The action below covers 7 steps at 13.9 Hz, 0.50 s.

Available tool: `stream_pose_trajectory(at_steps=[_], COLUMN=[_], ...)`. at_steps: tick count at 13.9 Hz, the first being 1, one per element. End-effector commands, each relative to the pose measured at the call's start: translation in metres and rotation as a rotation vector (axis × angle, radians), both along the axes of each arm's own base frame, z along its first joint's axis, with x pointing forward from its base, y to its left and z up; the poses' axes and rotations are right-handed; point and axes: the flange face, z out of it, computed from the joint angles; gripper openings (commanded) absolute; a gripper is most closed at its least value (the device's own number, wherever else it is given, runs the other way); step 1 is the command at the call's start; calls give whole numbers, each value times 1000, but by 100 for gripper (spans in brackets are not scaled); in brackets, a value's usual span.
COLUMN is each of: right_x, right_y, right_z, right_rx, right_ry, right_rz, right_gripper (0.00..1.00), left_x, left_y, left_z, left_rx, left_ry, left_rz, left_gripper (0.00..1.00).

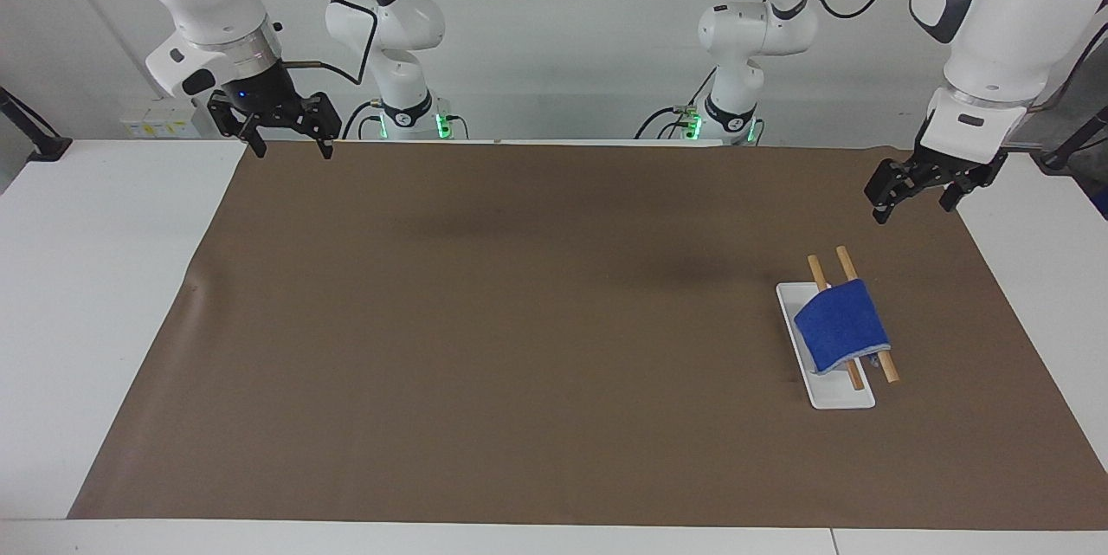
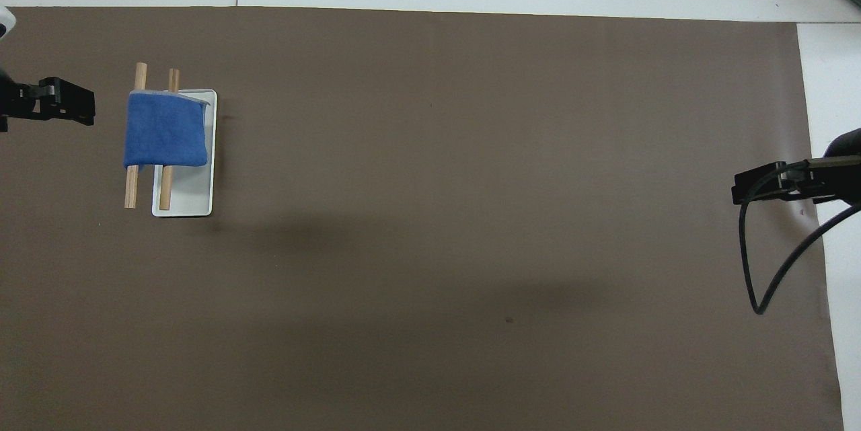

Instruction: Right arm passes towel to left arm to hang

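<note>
Facing view: towel drapes over two bars above the tray. Left gripper, at the towel's 1 o'clock, hangs spread and empty. Right gripper, at 10 o'clock, likewise.

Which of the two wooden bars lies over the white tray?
The bar toward the right arm's end; its tip sits over the tray. The other bar ends over the brown mat.
</note>
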Motion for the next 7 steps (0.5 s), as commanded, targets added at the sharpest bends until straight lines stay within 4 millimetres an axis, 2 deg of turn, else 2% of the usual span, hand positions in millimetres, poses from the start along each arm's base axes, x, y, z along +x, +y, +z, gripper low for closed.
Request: stream_pose_trajectory(at_steps=[1,7], right_x=[-5,-5], right_y=[-1,-1], right_z=[3,3], right_rx=[5,5], right_ry=[4,4], right_rz=[-5,-5], right_gripper=[100,100], left_x=[-8,-8], left_y=[1,3], left_z=[2,8], left_rx=[-7,-66], left_ry=[-13,-17], left_rz=[-17,-73], left_gripper=[100,100])
